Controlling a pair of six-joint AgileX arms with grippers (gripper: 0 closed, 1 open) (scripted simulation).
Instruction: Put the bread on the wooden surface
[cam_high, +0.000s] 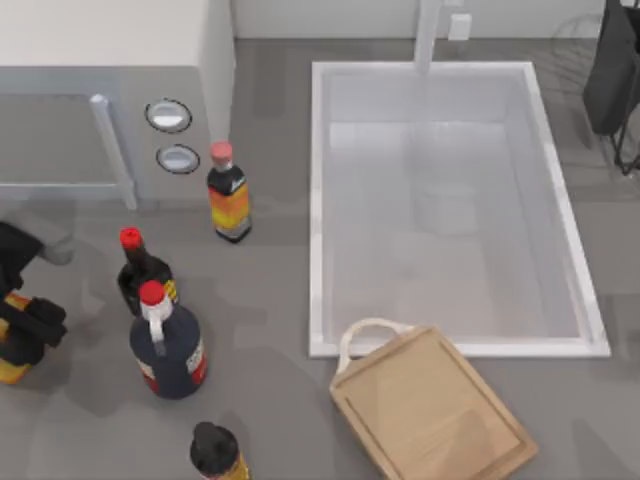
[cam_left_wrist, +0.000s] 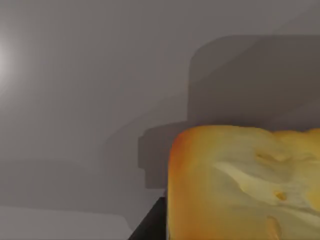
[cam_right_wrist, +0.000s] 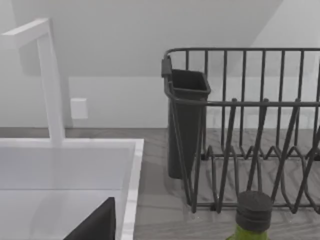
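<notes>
The bread (cam_left_wrist: 240, 190), a golden-yellow chunk with orange-brown edges, sits close in the left wrist view, with a dark fingertip (cam_left_wrist: 150, 227) at its side. From above, the bread (cam_high: 10, 370) shows as yellow patches at the table's far left edge, under my left gripper (cam_high: 28, 325), which is shut on it. The wooden surface (cam_high: 430, 410), a tan cutting board with a white loop handle, lies at the front, right of centre, below the sink. My right arm (cam_high: 612, 70) is out of the top view, off to the front right.
Between bread and board stand an orange-labelled red-capped bottle (cam_high: 229, 200), two dark red-capped bottles (cam_high: 140, 272) (cam_high: 166, 345) and a black-capped one (cam_high: 215, 452). A white sink (cam_high: 450, 330) is behind the board. A dish rack (cam_right_wrist: 250, 125) and green bottle (cam_right_wrist: 252, 215) are near my right arm.
</notes>
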